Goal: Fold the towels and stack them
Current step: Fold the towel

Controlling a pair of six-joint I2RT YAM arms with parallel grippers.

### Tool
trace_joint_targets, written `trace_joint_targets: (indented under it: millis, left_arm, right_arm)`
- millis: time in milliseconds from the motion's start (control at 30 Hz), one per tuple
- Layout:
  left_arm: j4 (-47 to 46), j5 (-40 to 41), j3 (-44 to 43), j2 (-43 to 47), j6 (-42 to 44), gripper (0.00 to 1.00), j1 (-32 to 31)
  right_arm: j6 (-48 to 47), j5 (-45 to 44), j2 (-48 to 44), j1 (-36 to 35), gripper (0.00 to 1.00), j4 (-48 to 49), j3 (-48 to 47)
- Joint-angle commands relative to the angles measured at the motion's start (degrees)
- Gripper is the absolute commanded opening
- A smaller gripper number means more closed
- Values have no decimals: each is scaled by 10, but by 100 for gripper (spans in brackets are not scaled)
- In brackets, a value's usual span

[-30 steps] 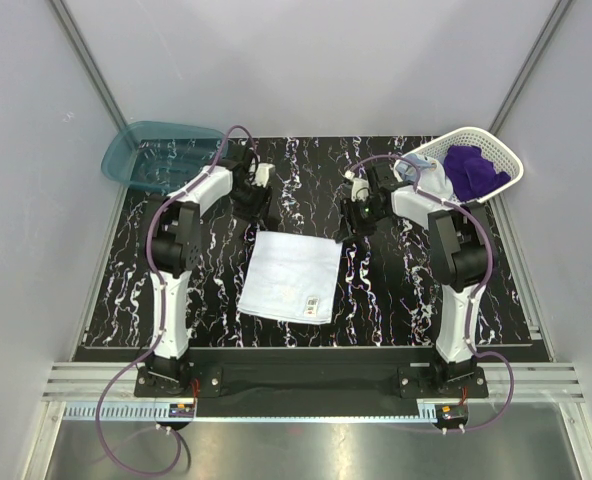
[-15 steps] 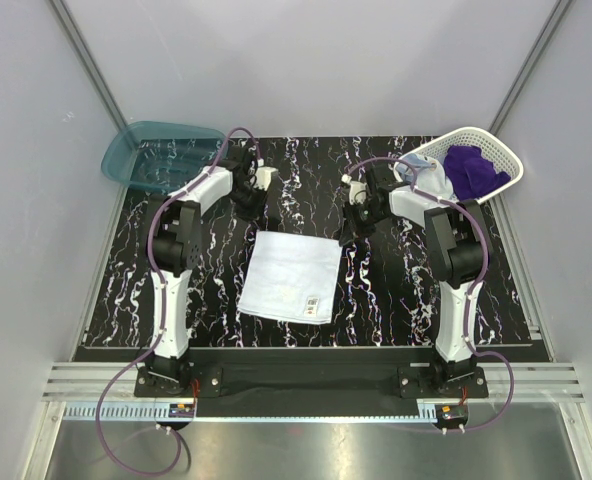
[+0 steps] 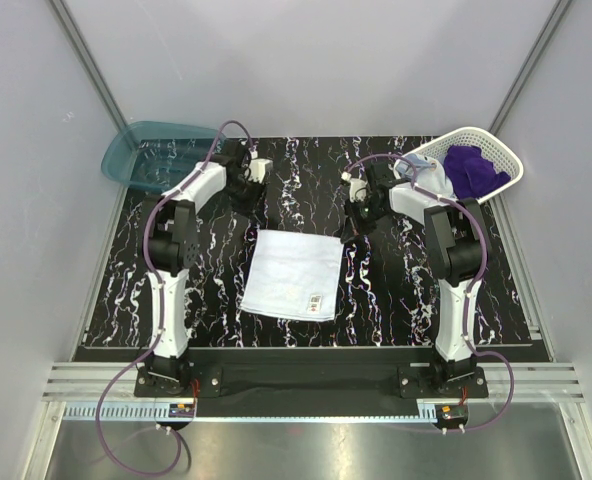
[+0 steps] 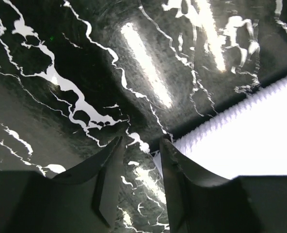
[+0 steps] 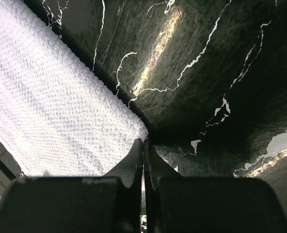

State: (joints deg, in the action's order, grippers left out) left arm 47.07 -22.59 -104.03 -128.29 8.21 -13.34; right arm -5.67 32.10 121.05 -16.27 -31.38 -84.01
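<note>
A white towel (image 3: 292, 275) lies flat on the black marbled table, a small tag near its front right corner. My left gripper (image 3: 247, 192) is open and empty just beyond the towel's far left corner; in the left wrist view the gripper (image 4: 141, 141) hangs over the table with the towel (image 4: 250, 131) to its right. My right gripper (image 3: 354, 215) is shut; in the right wrist view its tips (image 5: 143, 141) sit right at the far right corner of the towel (image 5: 51, 111), with no cloth seen between them. The purple towel (image 3: 474, 168) and the light blue towel (image 3: 431, 180) lie in the basket.
A white mesh basket (image 3: 504, 152) stands at the back right. A teal translucent bin (image 3: 146, 155) stands at the back left. Grey walls close in on both sides and behind the table.
The left gripper has drawn back a little from the towel's far left corner toward the back of the table. The towel stays flat, nearly unmoved.
</note>
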Motion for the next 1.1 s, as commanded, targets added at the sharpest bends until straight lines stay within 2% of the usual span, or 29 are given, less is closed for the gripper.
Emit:
trace_joint_targets:
  millis: [0, 67, 200, 300, 567, 667, 767, 867, 1067]
  left_arm:
    - [2, -72, 6, 59, 56, 41, 3]
    - [9, -87, 23, 62, 74, 41, -1]
    - [11, -64, 51, 62, 86, 39, -13]
    - [5, -51, 67, 57, 86, 46, -16]
    - [5, 9, 52, 24, 76, 45, -16]
    - [2, 9, 37, 18, 74, 54, -16]
    - [4, -7, 23, 10, 79, 53, -16]
    - [22, -20, 10, -4, 88, 48, -16]
    - [24, -28, 31, -5, 97, 45, -18]
  right_arm:
    - [-13, -10, 3, 5, 0, -6, -20]
    - [-10, -9, 6, 5, 0, -5, -22]
    - [-9, -4, 8, 5, 0, -6, -23]
    - [-8, -1, 6, 5, 0, -4, -20]
    - [-14, 1, 0, 5, 0, -4, -16]
    - [-21, 1, 2, 5, 0, -10, -20]
    - [-23, -7, 3, 5, 0, -11, -22]
    - [-23, -5, 4, 5, 0, -10, -25]
    - [-22, -5, 7, 5, 0, -8, -28]
